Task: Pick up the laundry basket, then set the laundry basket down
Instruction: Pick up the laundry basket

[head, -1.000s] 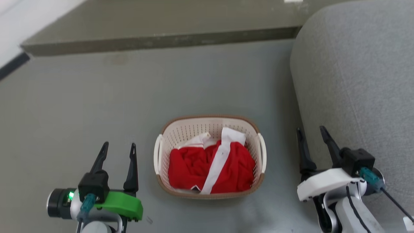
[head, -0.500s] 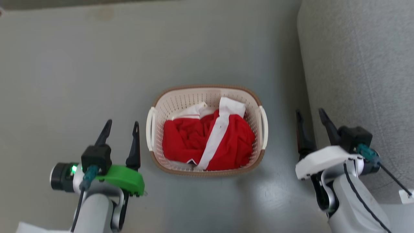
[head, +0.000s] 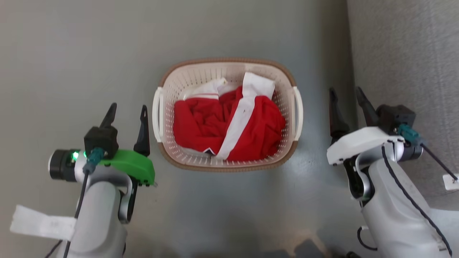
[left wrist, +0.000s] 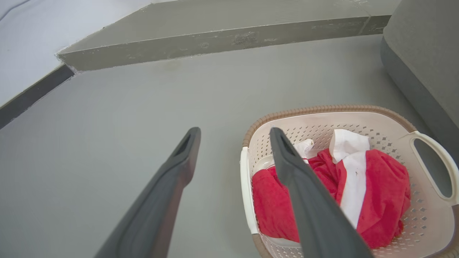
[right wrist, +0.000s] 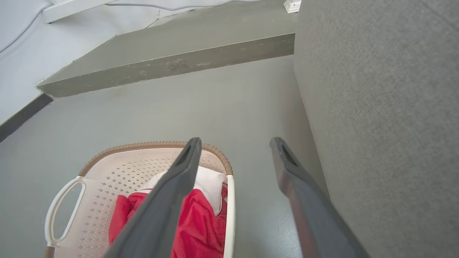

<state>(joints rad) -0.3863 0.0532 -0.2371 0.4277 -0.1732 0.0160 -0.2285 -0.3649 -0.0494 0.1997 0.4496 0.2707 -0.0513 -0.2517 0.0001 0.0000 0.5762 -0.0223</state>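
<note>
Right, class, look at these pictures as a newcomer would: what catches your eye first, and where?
The bright red and white garment stands out first, crumpled inside the cream laundry basket on the grey floor, mid-picture. Next come the open left gripper and right gripper, one on each side of the basket, apart from it.

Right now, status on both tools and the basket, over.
Left tool open, left of basket. Right tool open, between basket and grey couch. Basket on floor, red cloth inside, not gripped.
</note>
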